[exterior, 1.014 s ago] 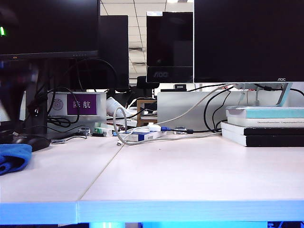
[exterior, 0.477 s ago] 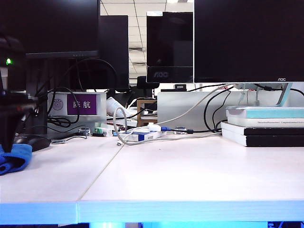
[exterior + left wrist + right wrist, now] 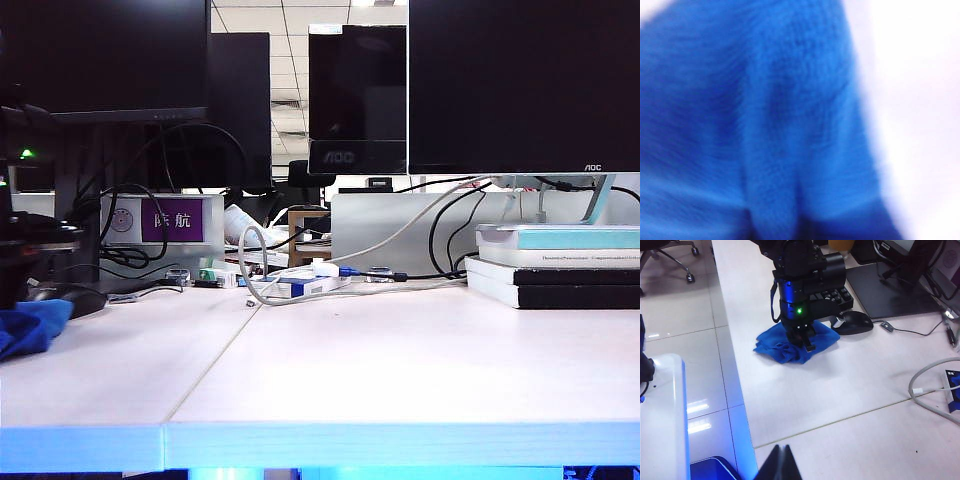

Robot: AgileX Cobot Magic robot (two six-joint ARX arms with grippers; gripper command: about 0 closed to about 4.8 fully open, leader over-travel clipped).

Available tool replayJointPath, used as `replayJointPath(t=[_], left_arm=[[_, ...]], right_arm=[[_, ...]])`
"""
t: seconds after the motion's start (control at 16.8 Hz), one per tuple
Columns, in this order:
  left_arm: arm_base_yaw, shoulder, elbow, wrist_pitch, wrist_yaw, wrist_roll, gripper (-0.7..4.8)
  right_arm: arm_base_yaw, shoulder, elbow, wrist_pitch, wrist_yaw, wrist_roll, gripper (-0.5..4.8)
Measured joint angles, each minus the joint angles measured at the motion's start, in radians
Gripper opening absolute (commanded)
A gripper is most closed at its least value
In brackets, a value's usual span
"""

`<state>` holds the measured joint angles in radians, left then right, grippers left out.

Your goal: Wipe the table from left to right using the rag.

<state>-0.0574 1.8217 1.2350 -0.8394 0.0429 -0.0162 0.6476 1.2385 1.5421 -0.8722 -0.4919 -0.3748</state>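
Near the worktop's left edge, the left tool seems clenched on the blue rag; the right tool hangs clenched, empty, well apart.

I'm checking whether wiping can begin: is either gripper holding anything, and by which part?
The left gripper, down at the table's left end, is shut on the rag, pinching its rumpled middle. The right gripper holds nothing, with its fingers together.

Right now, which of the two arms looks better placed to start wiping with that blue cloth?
The left. Its fingers are down on the rag, pinched into its folds at the table's left end. The right arm's fingers are shut and hang well away from the rag, over bare table.
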Motion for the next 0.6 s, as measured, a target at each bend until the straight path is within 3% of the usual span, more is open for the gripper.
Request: replayJointPath(t=[0.24, 0.42, 0.6], left_arm=[[-0.002, 0.003, 0.001, -0.002, 0.004, 0.001, -0.06], [-0.009, 0.005, 0.002, -0.014, 0.034, 0.065, -0.06], [-0.060, 0.005, 0.003, -0.017, 0.001, 0.134, -0.06]], right_arm=[[0.000, -0.001, 0.000, 0.000, 0.001, 0.057, -0.04], [0.000, -0.004, 0.000, -0.013, 0.012, 0.115, -0.04], [0.000, -0.006, 0.000, -0.050, 0.083, 0.118, -0.04]])
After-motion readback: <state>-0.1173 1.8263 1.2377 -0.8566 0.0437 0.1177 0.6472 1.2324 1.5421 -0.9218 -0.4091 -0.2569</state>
